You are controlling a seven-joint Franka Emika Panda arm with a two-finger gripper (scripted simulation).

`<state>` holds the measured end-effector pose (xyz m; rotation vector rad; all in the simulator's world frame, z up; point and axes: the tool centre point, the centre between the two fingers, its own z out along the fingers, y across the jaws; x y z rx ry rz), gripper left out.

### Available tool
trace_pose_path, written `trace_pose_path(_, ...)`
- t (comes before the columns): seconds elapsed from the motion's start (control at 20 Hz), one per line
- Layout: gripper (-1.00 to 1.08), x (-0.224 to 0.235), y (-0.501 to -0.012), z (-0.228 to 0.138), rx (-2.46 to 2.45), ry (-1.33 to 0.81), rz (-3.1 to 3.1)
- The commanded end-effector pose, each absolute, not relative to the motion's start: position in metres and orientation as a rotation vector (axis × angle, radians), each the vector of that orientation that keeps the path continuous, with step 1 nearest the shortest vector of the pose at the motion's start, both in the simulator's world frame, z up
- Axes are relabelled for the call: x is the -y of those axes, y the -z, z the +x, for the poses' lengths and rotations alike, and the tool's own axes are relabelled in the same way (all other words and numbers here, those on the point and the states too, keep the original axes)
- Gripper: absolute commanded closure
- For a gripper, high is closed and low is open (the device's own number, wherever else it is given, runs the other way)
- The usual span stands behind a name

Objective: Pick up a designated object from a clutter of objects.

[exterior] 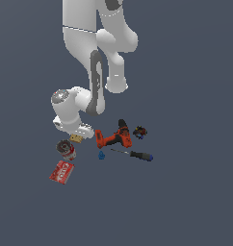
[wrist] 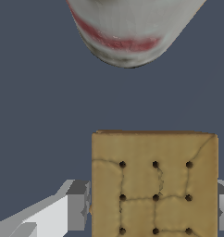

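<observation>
While the arm stooped low, the gripper (wrist: 154, 208) had its fingers (wrist: 77, 206) pressed vs. both sides of the tan block (exterior: 76, 138), i.e. closed on it. Block sat just above the can (exterior: 66, 149), red box (exterior: 61, 172) below; drill (exterior: 113, 138) & screwdriver (exterior: 134, 154) further right in the exterior view.

Tan block (wrist: 154, 185): matt, cardboard-like surface w/ fine cracks and dark round holes. Can (wrist: 127, 32) looks smooth, slightly glossy, white w/ red band. Gripper (wrist: 151, 208) fingers (wrist: 77, 206) matt grey/white, plastic-looking; floor (wrist: 40, 115) flat matt slate-blue.
</observation>
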<state>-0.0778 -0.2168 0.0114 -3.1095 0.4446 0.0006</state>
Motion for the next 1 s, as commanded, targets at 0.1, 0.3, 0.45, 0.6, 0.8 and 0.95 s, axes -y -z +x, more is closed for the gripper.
trace_pose_path(0.1, 1.08, 0.217, -0.012, -0.078, -0.445, 0.000, -3.109)
trace_pose_path(0.3, 1.08, 0.214, -0.015, -0.078, -0.445, 0.000, -3.109)
trace_pose_path(0.45, 1.08, 0.208, -0.021, -0.079, -0.445, 0.000, -3.109)
trace_pose_path(0.6, 1.08, 0.199, -0.030, -0.079, -0.445, 0.000, -3.109)
trace_pose_path(0.8, 1.08, 0.182, -0.048, -0.081, -0.445, 0.000, -3.109)
trace_pose_path(0.95, 1.08, 0.166, -0.066, -0.082, -0.445, 0.000, -3.108)
